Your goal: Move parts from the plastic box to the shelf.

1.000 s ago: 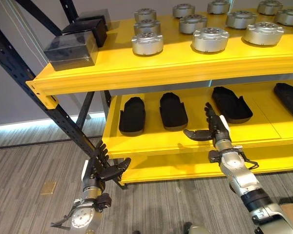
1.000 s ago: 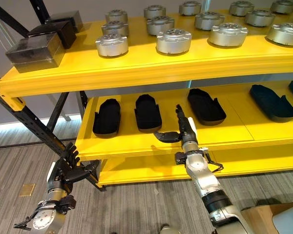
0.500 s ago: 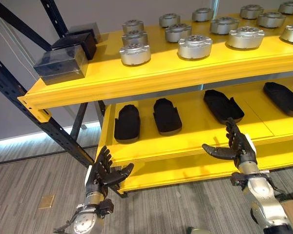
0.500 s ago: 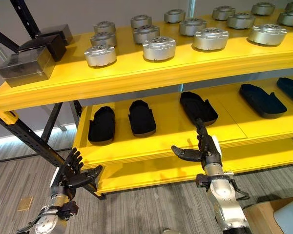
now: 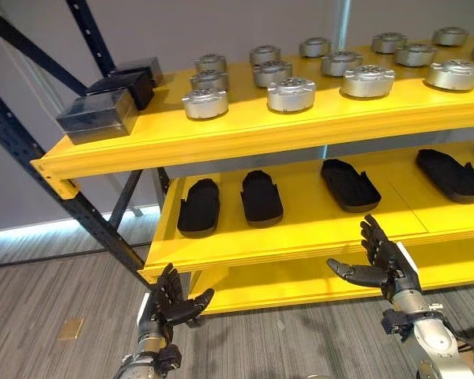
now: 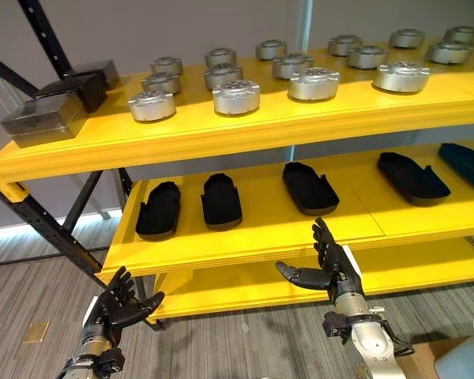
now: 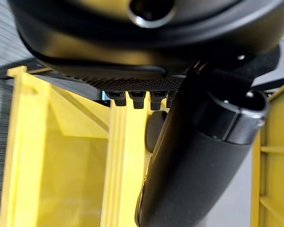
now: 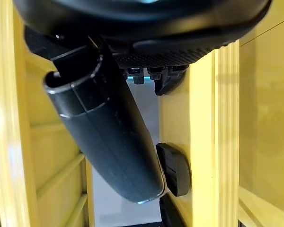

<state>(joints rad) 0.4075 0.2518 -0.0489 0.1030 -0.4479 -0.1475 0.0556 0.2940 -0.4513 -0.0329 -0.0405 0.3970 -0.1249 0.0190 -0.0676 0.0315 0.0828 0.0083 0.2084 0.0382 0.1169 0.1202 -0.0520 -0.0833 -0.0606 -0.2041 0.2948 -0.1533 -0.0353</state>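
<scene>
Yellow shelf (image 5: 300, 130) tiers are stocked with silver parts (image 5: 291, 93) and black trays (image 5: 261, 197), while left hand (image 5: 171, 302) and right hand (image 5: 383, 264) are held empty with fingers spread, presumably ready for another pickup.

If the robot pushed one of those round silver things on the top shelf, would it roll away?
Probably not. The round silver part sits flat on its wide base on the yellow top shelf, so it would likely slide, not roll. It looks like solid metal, so probably heavy for its size. Its smooth, shiny sides might feel slippery to grip.
</scene>
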